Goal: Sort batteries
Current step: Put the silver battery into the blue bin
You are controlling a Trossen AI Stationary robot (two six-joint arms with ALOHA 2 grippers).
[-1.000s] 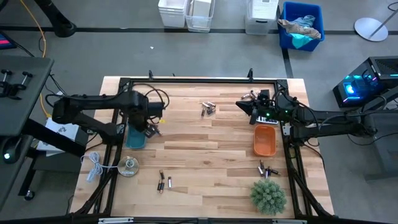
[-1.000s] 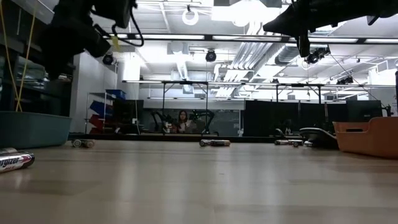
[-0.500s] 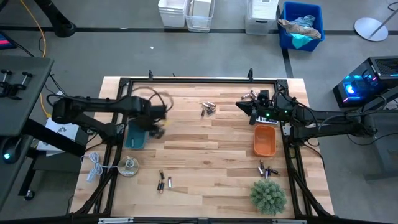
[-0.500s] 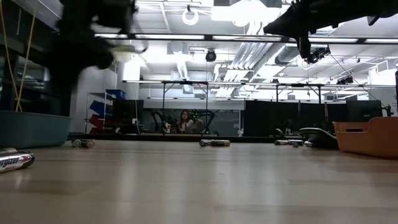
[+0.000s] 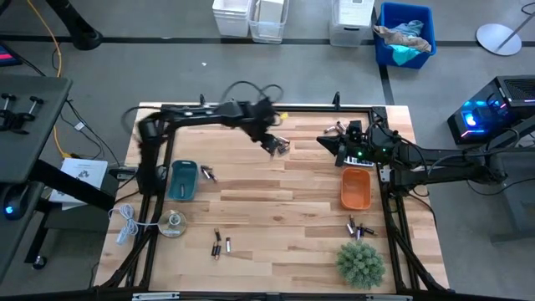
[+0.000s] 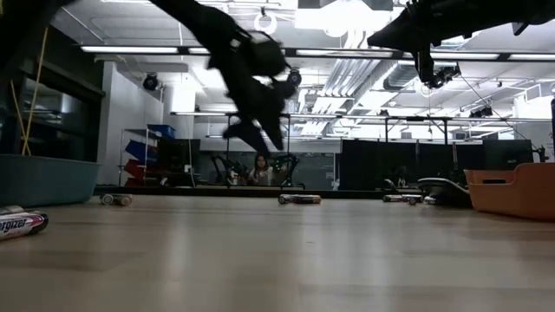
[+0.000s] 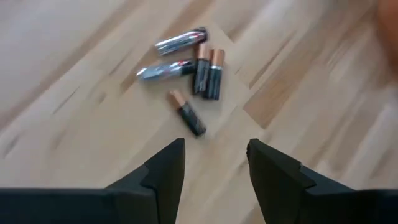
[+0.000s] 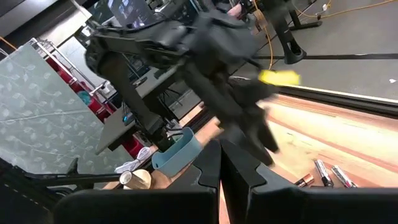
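Several batteries (image 7: 189, 62), silvery and dark with copper ends, lie in a loose cluster (image 5: 282, 147) on the wooden table near the middle of its far edge. My left gripper (image 7: 214, 149) hovers over them, open and pointing steeply down, with nothing between its fingers; it also shows in the high view (image 5: 272, 144) and the low view (image 6: 256, 132). My right gripper (image 5: 321, 140) waits shut above the table's far right, its fingers together in its own wrist view (image 8: 219, 163). More batteries (image 5: 358, 227) lie beside the teal tray (image 5: 207, 174), near the front (image 5: 219, 244) and by the plant.
A teal tray (image 5: 183, 181) stands at the left and an orange tray (image 5: 356, 188) at the right. A green plant (image 5: 361, 263) sits at the front right. A round roll (image 5: 173, 224) and a white cable (image 5: 125, 224) lie at the front left.
My left gripper has swung quickly from above the teal tray toward the table's far edge and right, and has tipped to point steeply down over the battery cluster.
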